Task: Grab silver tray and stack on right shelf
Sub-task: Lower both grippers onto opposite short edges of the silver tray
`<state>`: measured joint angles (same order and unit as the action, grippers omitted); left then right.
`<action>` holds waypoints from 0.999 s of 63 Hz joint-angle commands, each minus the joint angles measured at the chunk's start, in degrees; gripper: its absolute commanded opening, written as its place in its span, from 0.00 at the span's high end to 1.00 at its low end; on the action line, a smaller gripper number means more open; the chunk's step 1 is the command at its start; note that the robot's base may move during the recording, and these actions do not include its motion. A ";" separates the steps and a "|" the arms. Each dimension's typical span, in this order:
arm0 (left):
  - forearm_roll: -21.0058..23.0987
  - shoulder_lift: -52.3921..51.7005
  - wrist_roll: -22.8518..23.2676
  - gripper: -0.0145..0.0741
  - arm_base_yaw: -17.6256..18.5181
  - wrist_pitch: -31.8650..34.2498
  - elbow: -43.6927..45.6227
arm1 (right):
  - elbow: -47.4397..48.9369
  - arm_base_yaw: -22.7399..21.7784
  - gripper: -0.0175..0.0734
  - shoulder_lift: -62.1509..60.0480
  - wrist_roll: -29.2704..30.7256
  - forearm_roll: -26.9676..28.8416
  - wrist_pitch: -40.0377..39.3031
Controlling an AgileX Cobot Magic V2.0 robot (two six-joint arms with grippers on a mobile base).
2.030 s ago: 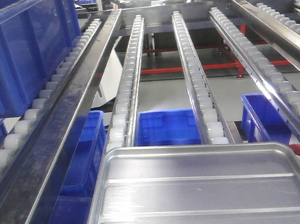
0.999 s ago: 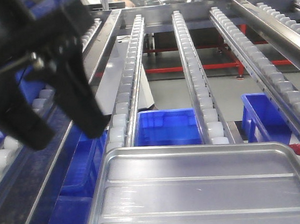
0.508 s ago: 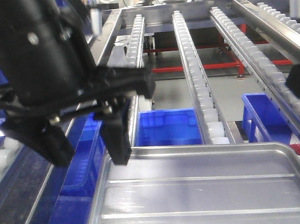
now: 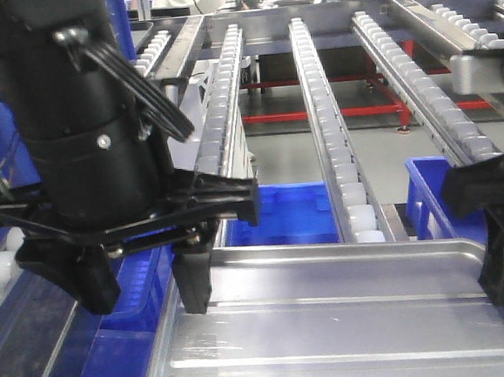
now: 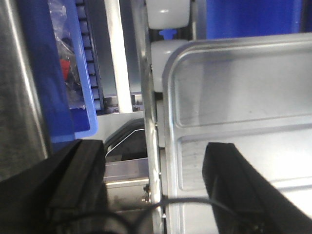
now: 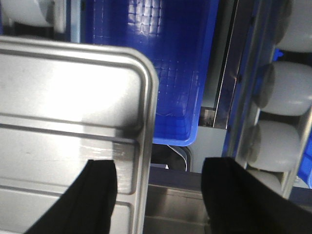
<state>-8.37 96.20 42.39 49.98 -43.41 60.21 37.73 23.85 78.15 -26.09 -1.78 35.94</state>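
Both spread wide, my left claw (image 5: pixel 155 187) and right claw (image 6: pixel 163 195) straddle the side rims of the silver tray (image 4: pixel 333 330), which lies on the near rollers of the right shelf (image 4: pixel 325 135); they should, I judge, close level and together.

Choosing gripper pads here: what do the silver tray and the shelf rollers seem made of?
The silver tray: probably bare aluminium, shiny, with bright glare across its ribbed floor. The right shelf's rollers: likely white plastic, smooth, dull, slightly translucent-looking.
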 commanded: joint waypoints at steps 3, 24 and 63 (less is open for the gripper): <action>-0.20 -0.92 1.35 0.44 -0.05 1.78 1.66 | 1.60 0.08 0.27 0.23 -0.13 -0.78 -3.26; 1.33 1.35 1.35 0.44 -0.05 2.88 1.66 | 1.47 0.08 0.27 4.07 -0.07 -0.78 -5.10; 0.73 1.45 1.35 0.95 -0.05 3.32 1.66 | 1.47 0.08 0.75 6.21 -0.07 -0.78 -5.21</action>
<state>-7.30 99.22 43.14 49.87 -41.09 60.83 38.60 24.04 84.67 -26.45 -1.17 31.48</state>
